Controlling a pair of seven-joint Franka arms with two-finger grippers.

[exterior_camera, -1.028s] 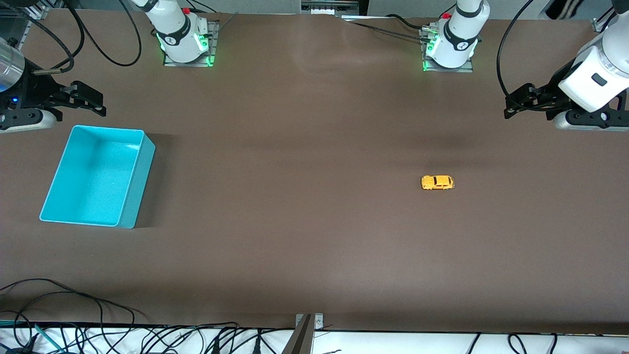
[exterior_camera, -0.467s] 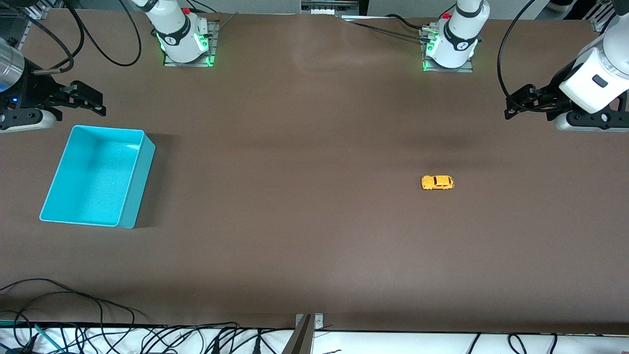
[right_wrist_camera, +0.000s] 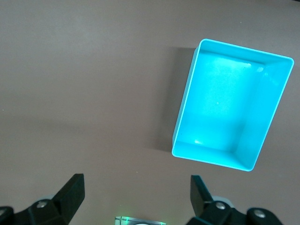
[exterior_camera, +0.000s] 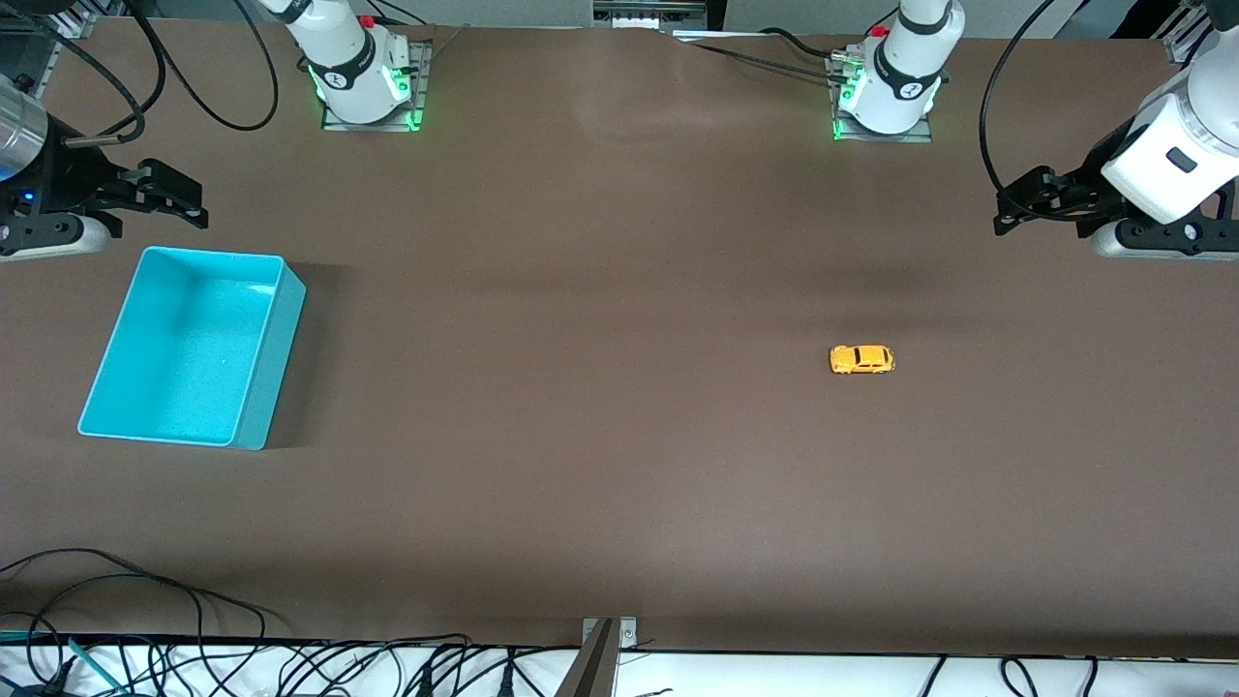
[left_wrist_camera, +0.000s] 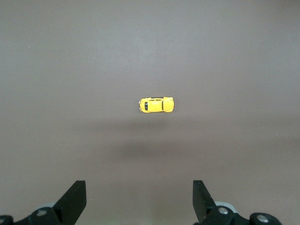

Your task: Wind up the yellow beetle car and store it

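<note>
**Toy car alone on the mat, both arms waiting high**

The yellow beetle car [exterior_camera: 861, 359] sits on its wheels on the brown table [exterior_camera: 581, 436], toward the left arm's end. The turquoise bin [exterior_camera: 254, 387] stands well apart from it at the right arm's end, with nothing in it. Farther from the camera, the left gripper [exterior_camera: 1012, 205] hangs over the table's edge with fingers spread and holding nothing. The right gripper [exterior_camera: 189, 203] hangs high above the table, likewise spread wide. Both arms wait.

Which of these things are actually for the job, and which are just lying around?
For the job:
- yellow beetle car, alone on the table
- turquoise bin, empty, at the right arm's end
- left claw and right claw, both open

Just lying about:
- cables along the table edge
</note>
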